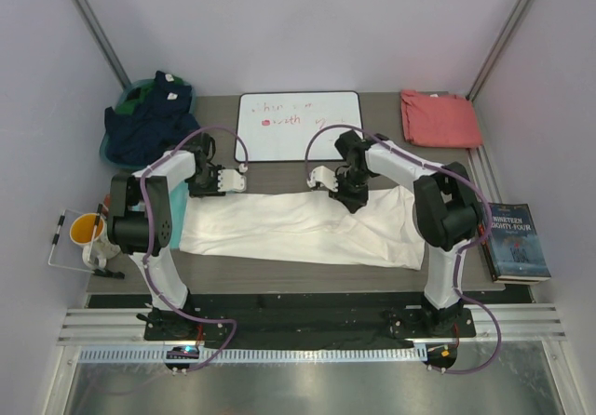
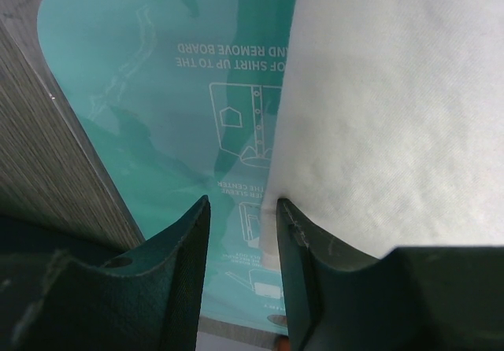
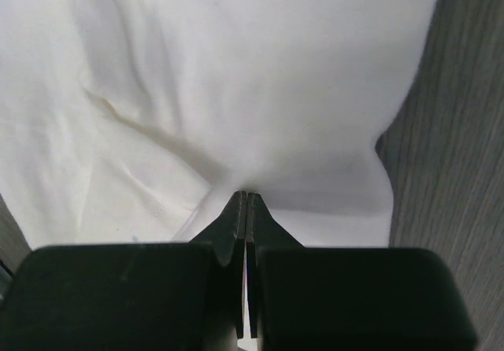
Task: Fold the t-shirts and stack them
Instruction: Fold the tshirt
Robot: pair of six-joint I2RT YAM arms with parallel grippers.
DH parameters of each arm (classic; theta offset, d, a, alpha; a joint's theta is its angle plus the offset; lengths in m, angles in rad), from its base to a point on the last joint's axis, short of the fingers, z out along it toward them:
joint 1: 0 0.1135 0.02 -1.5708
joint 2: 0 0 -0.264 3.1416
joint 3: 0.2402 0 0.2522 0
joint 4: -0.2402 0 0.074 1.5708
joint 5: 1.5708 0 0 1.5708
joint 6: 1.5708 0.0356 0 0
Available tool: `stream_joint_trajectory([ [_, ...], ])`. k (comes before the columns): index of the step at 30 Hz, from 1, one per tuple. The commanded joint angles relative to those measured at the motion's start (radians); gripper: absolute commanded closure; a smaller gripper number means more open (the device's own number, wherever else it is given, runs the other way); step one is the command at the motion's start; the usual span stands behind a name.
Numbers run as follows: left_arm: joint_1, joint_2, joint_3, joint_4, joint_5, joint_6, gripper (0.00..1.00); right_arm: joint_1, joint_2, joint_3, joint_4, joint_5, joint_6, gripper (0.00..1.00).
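Grey worktop [image 1: 279,175] inside pale walls, both arms reaching over it from the near edge. Right tool [image 3: 247,197] is pressed together over the inner part of the cream-white shirt [image 1: 307,229]; cloth gathers into creases right at its tips, but we see none held between them. Left tool [image 2: 242,205] is spread, with nothing between its fingers. The shirt's edge lies just beside one finger, and the teal board [image 2: 157,91] shows in the gap.

The shirt lies spread as a wide band across the middle of the worktop, between the two arm bases and the tools. Its left end covers part of the teal board. We judge the board is there as a folding guide, since printed fold instructions are visible on it.

We judge the left side needs to close on that edge before both ends can be lifted together.

Salmon-red shirt [image 1: 440,119] sits folded at the far right corner, well apart, probably the stack spot. Whiteboard [image 1: 298,127] lies at far centre, and a book [image 1: 514,243] is off the right edge.
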Motion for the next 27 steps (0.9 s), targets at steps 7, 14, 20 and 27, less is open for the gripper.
stream_joint_trajectory([
  [7, -0.002, 0.006, -0.016, 0.001, 0.022, 0.028, 0.6, 0.067, -0.078, -0.066, -0.101, -0.076, -0.015, 0.99],
  [14, -0.01, 0.023, -0.027, 0.026, 0.034, 0.03, 0.6, 0.13, -0.147, -0.117, -0.112, -0.089, 0.011, 0.99],
  [20, -0.013, 0.009, -0.044, 0.034, 0.034, 0.037, 0.6, 0.162, -0.191, -0.128, -0.133, -0.111, 0.036, 0.99],
  [27, -0.011, -0.008, -0.039, 0.023, 0.028, 0.042, 0.6, 0.168, -0.201, -0.117, -0.127, -0.11, 0.051, 0.99],
])
